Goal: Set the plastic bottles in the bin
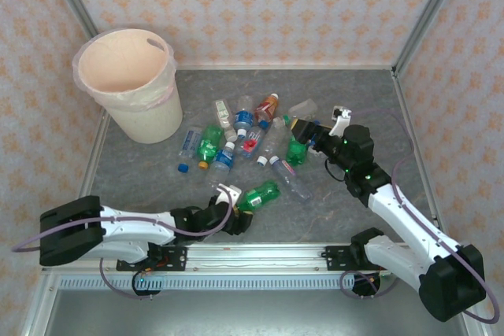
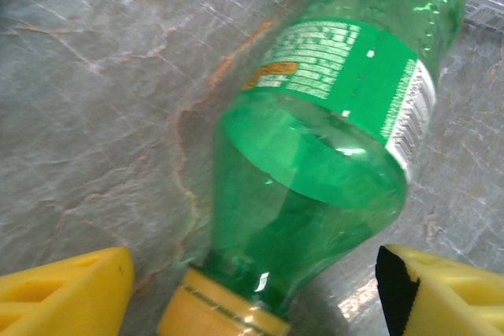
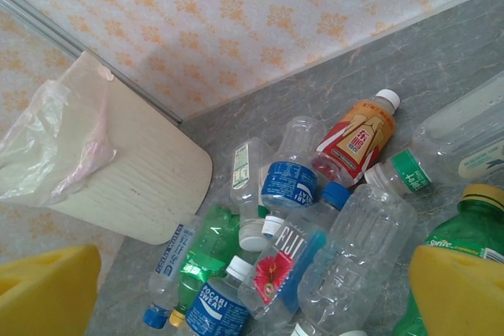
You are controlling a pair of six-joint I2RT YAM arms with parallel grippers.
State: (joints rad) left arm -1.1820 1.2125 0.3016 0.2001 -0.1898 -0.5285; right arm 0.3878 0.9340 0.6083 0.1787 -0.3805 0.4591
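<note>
Left gripper (image 2: 248, 293) spread, straddling the neck of the green bottle (image 2: 315, 155); fingers apparently not yet touching it. Right gripper (image 3: 252, 297) spread wide over the heap of bottles (image 3: 346, 249).

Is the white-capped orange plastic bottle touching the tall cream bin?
Apart. The top view shows grey table and other bottles between the orange bottle and the bin.

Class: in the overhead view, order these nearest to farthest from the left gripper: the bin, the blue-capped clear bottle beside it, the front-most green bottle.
1. Front-most green bottle, at the left gripper's fingers.
2. Blue-capped clear bottle, farther back and left.
3. Bin, back-left corner.
</note>
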